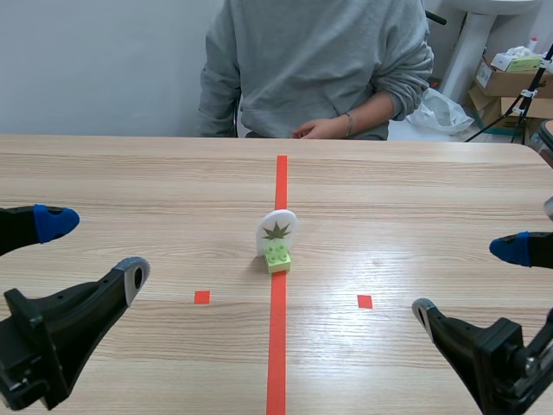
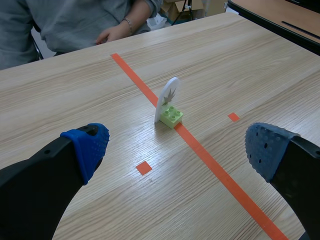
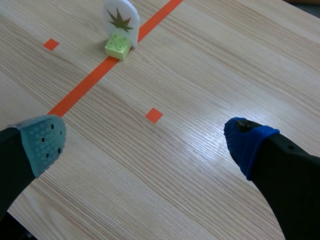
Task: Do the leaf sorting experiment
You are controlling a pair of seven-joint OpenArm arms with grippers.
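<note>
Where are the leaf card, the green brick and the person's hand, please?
leaf card (image 1: 276, 230): scene view, on the printed leaf.
green brick (image 3: 118, 45): right wrist view, on its studded top.
person's hand (image 1: 317, 130): scene view, on the knuckles.

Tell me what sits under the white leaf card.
The white leaf card stands upright on the table, right behind a light green toy block, which rests on the orange-red tape line. How the card joins the block cannot be seen.
</note>
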